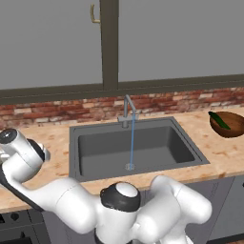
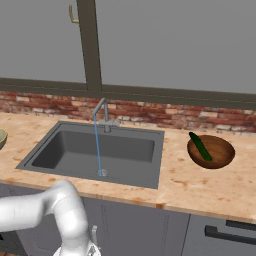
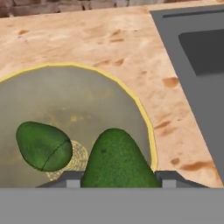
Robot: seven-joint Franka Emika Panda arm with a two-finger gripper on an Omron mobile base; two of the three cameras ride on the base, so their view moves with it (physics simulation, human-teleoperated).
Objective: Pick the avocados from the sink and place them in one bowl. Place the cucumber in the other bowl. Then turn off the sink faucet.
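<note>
In the hand view my gripper hangs over the olive-yellow bowl, shut on one bright green avocado that sits between its tips. The second avocado lies inside that bowl, to the left. A corner of the dark grey sink shows at the right of that view. The sink holds no fruit. Its faucet runs a thin stream of water onto the drain. The dark cucumber lies in the reddish-brown bowl on the counter right of the sink.
A brick backsplash and a dark window frame stand behind the counter. My arm reaches out to the left of the sink. The olive bowl's edge just shows at the left border of the right base view.
</note>
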